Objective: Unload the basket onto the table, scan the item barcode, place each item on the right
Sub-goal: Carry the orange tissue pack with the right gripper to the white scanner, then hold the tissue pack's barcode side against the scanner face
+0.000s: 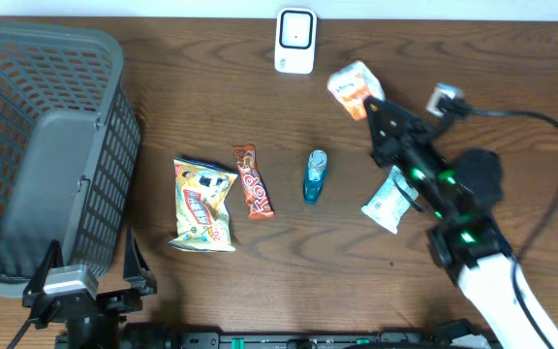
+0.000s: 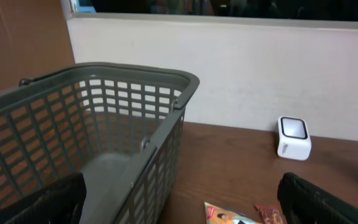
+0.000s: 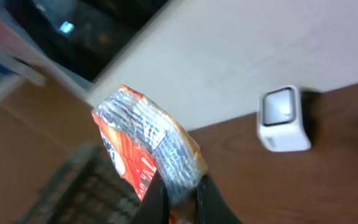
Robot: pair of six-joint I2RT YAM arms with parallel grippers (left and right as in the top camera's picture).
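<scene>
My right gripper [image 1: 368, 104] [image 3: 178, 190] is shut on an orange and silver snack packet [image 1: 352, 87] [image 3: 148, 143], lifted above the table to the right of the white barcode scanner [image 1: 295, 41] [image 3: 284, 119]. The packet's crinkled silver end points up in the right wrist view; no barcode can be made out on it. At the front left corner, my left gripper [image 1: 77, 283] [image 2: 179, 202] is open with nothing between its fingers [image 2: 319, 199], beside the grey basket [image 1: 27, 145] [image 2: 55, 130].
On the wooden table lie a yellow snack bag [image 1: 204, 205] [image 2: 229, 216], a brown chocolate bar [image 1: 252, 181], a blue bottle [image 1: 315, 176] and a white pouch [image 1: 388, 201] partly under the right arm. A white wall runs along the table's far edge.
</scene>
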